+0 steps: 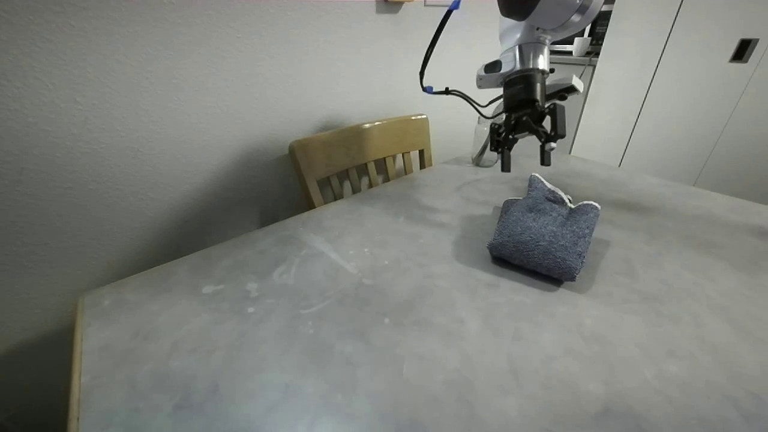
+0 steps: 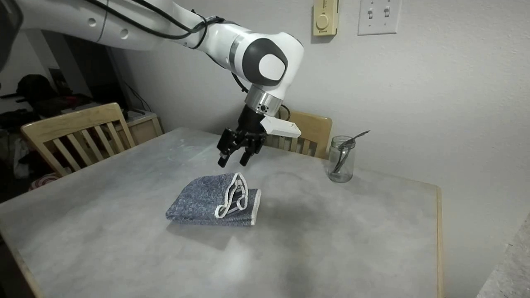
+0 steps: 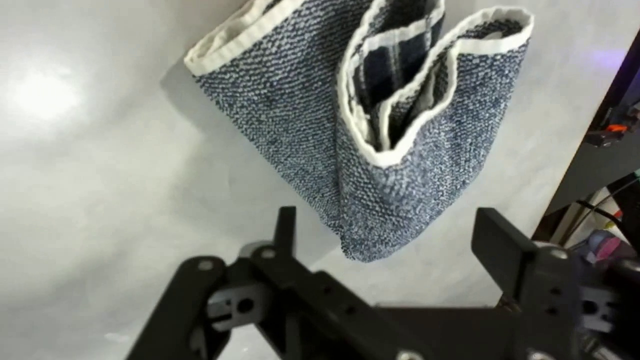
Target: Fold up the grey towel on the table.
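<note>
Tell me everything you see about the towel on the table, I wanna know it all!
The towel is blue-grey and looks fuzzy, with white trim along its edges. It lies on the table, folded in layers but not neatly: the upper part puffs up, and its wavy edge gapes open, showing a darker patch with pale lines inside. The open gripper hangs above, apart from it. Only the table seems to touch it.

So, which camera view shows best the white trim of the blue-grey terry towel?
The wrist view: there the white trim of the towel appears largest, although cropped at the top. Both exterior views show it smaller, as narrow lines.
</note>
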You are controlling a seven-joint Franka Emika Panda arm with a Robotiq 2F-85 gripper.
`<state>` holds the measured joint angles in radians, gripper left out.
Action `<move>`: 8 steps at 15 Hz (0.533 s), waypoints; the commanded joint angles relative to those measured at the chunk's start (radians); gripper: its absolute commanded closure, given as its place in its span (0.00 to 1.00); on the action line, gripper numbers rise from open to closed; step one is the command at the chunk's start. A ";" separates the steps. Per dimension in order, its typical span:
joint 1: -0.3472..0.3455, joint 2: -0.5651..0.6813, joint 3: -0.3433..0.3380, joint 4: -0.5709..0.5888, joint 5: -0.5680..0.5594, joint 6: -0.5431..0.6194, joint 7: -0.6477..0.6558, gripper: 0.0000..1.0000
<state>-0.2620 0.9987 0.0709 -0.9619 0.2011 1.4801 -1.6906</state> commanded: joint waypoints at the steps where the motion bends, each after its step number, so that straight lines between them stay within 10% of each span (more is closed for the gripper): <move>1: -0.003 -0.155 0.009 -0.225 0.089 0.106 0.126 0.00; 8: 0.055 -0.305 0.005 -0.529 0.209 0.527 0.426 0.55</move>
<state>-0.2286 0.8003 0.0805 -1.2976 0.3879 1.8397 -1.3613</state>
